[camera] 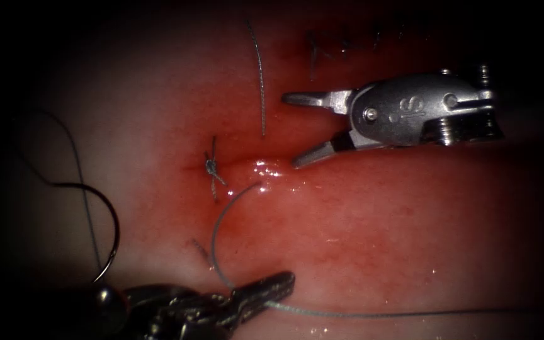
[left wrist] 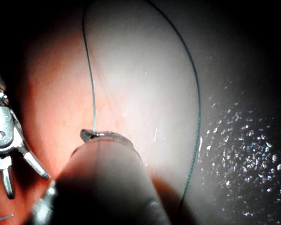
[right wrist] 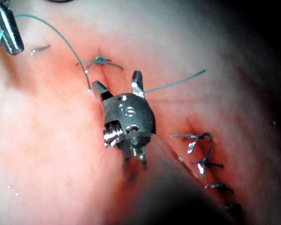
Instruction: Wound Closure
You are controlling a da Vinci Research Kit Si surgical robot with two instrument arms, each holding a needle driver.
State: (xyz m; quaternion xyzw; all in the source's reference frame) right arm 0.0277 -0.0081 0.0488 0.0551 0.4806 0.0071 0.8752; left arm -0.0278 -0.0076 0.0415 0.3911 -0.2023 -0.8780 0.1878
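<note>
- Above the cut (camera: 266, 169), the right tool (camera: 297, 129) hovers over the tissue (camera: 379, 214) with jaws spread wide, holding nothing.
- Left tool (camera: 272, 286): jaws closed on the thread (camera: 221, 220), which arcs up to enter the cut.
- Needle (camera: 111, 233) lies free on the tissue, well left of the cut, held by neither tool.
- Knot (camera: 211, 166) sits at the cut's left end; a cut thread end (camera: 260, 82) lies above.
</note>
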